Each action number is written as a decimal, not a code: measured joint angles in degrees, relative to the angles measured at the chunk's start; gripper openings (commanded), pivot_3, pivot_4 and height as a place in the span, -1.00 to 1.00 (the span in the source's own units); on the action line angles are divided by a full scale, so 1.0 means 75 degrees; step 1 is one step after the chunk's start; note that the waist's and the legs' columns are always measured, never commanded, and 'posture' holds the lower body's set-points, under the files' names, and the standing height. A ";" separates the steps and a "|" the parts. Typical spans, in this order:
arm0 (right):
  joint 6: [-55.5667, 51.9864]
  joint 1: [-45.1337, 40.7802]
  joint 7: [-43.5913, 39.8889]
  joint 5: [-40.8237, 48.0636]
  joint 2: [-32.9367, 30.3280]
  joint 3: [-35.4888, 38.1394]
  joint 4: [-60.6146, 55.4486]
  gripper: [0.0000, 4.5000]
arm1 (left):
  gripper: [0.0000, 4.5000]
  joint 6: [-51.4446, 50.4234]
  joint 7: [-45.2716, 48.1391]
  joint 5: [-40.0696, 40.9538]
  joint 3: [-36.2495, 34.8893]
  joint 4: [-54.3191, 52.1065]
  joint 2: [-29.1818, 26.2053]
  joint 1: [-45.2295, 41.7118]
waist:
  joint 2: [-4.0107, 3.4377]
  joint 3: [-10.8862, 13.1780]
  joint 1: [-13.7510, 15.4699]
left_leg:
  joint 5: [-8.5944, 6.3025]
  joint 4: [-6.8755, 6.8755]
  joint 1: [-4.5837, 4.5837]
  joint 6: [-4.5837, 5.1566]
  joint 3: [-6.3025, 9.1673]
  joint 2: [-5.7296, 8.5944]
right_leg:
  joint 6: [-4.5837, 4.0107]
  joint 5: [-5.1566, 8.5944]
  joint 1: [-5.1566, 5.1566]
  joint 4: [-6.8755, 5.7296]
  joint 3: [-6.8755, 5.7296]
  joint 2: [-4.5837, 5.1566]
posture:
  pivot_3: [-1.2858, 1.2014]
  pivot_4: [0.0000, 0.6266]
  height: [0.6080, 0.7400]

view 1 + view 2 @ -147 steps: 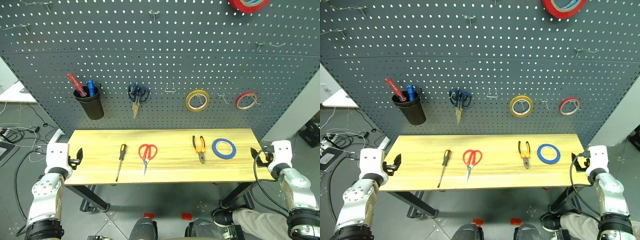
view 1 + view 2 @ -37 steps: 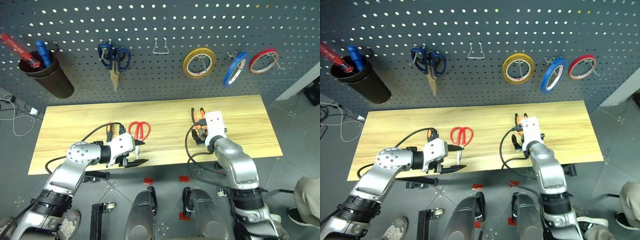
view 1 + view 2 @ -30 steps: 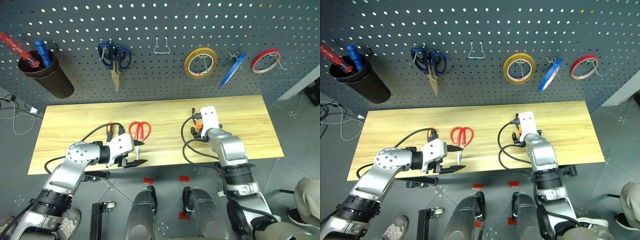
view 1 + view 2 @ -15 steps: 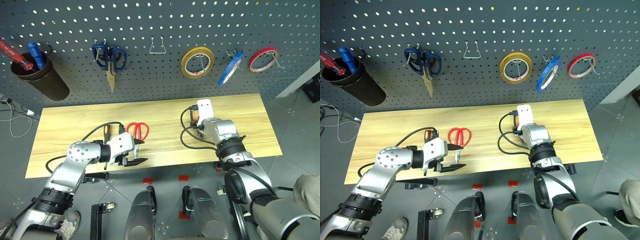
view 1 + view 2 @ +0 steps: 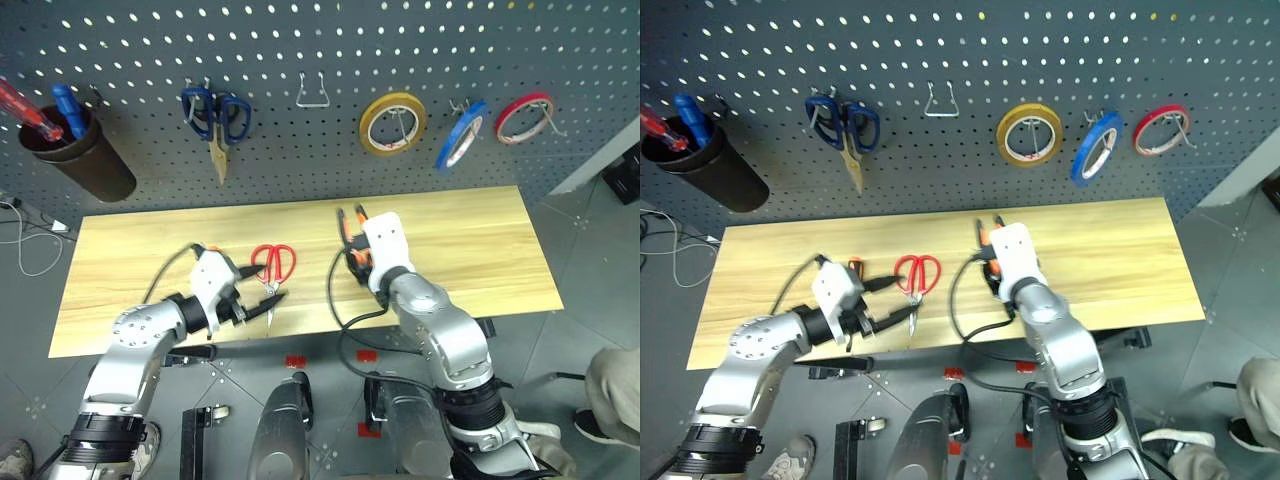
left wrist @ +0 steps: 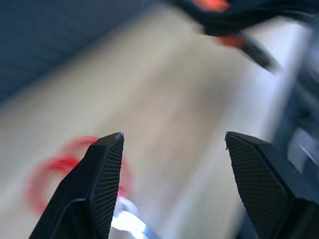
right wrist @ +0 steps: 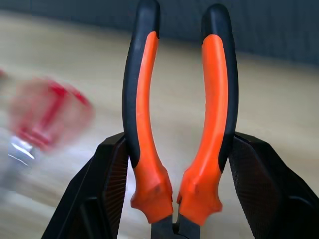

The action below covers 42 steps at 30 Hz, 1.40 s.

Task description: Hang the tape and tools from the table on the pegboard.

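The right gripper is clamped on the pliers, fingers pressing the handles from either side near the joint, orange-and-black grips fanning out ahead over the table. From the head camera, that gripper sits at the table's centre with the handle tips poking toward twelve o'clock. The left gripper holds nothing: its fingers stand well apart, hovering just at seven o'clock of the red scissors.

Up on the pegboard, the blue tape hangs on a hook, tilted, between the yellow tape ring and the red tape ring. The blue-handled scissors hang at the board's left, and a dark cup sits further left. The red scissors lie flat, handles toward the board, blades toward the near edge. The screwdriver peeks out, mostly hidden behind the left arm.

Against a second ago: the pliers were lying on the wood under the right gripper; now they're lifted and carried leftward across the table. The left gripper has risen and turned toward the scissors.
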<state>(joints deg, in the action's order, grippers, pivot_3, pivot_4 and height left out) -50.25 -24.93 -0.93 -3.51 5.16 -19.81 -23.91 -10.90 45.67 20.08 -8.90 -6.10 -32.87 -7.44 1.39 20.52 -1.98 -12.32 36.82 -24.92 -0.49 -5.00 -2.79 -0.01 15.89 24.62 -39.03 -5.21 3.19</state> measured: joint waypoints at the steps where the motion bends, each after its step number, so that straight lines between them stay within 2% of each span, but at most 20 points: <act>1: 0.0358 -0.0143 0.0052 -0.0024 0.0129 -0.0047 0.0018 0.21 | 0.53 0.0002 -0.0296 -0.0004 -0.0174 -0.0089 0.0093 -0.0049 | 0.0003 -0.0002 0.0009 | 0.0002 0.0001 0.0001 -0.0003 0.0002 0.0000 | 0.0005 -0.0003 -0.0003 0.0000 -0.0003 0.0000 | 0.01 0.07 1.00; 6: 0.1973 -0.1435 0.0305 -0.0348 0.0305 0.0016 0.0572 0.21 | 0.53 -0.0131 -0.1223 -0.0129 -0.0545 -0.0424 0.0186 -0.0356 | 0.0023 -0.0013 0.0065 | 0.0008 0.0015 0.0012 -0.0011 0.0007 0.0006 | 0.0002 -0.0016 -0.0028 0.0002 -0.0009 0.0003 | 0.03 0.04 1.00; 12: 0.3974 -0.4100 0.0239 -0.0247 0.0228 0.1093 0.3139 0.21 | 0.53 -0.1023 -0.0992 0.0027 -0.0110 -0.0667 -0.0040 -0.1227 | 0.0029 -0.0013 0.0090 | 0.0011 0.0015 0.0010 -0.0013 0.0013 0.0005 | -0.0041 -0.0038 -0.0028 0.0005 -0.0022 0.0002 | 0.03 0.04 1.00; 16: 0.5365 -0.5244 0.0360 -0.0258 0.0083 0.1618 0.4655 0.21 | 0.53 -0.1358 -0.0967 0.0081 -0.0022 -0.0661 -0.0056 -0.1831 | 0.0029 -0.0013 0.0072 | 0.0009 0.0003 0.0009 -0.0012 0.0000 0.0006 | -0.0047 -0.0031 -0.0028 0.0021 -0.0017 0.0004 | 0.04 0.03 1.00; 21: 0.6526 -0.5905 0.0553 -0.0257 0.0031 0.2035 0.6343 0.21 | 0.53 -0.1578 -0.0828 0.0176 0.0257 -0.0632 -0.0038 -0.2050 | 0.0029 -0.0013 0.0047 | 0.0009 -0.0015 0.0008 -0.0012 -0.0004 0.0003 | -0.0056 -0.0026 -0.0024 0.0023 -0.0022 0.0004 | 0.06 0.05 1.00; 28: 0.7589 -0.6445 0.0925 -0.0249 0.0420 0.2240 0.7674 0.21 | 0.53 -0.1635 -0.0878 0.0159 0.0301 -0.0582 -0.0002 -0.2243 | 0.0028 -0.0012 0.0046 | 0.0010 0.0005 0.0009 -0.0012 -0.0004 0.0001 | -0.0058 -0.0025 -0.0023 0.0007 -0.0015 0.0003 | 0.09 0.09 1.00; 36: 0.8671 -0.6139 0.1493 -0.0630 0.0535 0.1953 0.8784 0.21 | 0.53 -0.1461 -0.1055 -0.0039 0.0302 -0.0296 0.0106 -0.2249 | 0.0027 -0.0012 0.0222 | 0.0010 0.0005 0.0008 -0.0012 -0.0003 0.0003 | -0.0058 -0.0024 -0.0024 0.0010 -0.0015 0.0005 | 0.09 0.09 1.00; 42: 0.9232 -0.6020 0.1946 -0.1167 0.0364 0.1803 0.9476 0.21 | 0.53 -0.0798 -0.1408 -0.0470 0.0354 0.0249 0.0539 -0.2283 | 0.0028 -0.0012 0.0244 | 0.0010 0.0006 0.0009 -0.0013 -0.0002 0.0001 | -0.0059 -0.0024 -0.0024 0.0009 -0.0018 0.0004 | 0.09 0.09 1.00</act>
<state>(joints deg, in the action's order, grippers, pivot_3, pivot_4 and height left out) 19.00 -70.08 13.67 -12.26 7.89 -6.28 47.16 -16.88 35.11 16.55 -6.24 -4.24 -28.83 -24.57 1.60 20.43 -0.15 -12.24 36.86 -24.86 -0.59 -5.02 -2.78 -0.45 15.71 24.44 -38.96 -5.35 3.22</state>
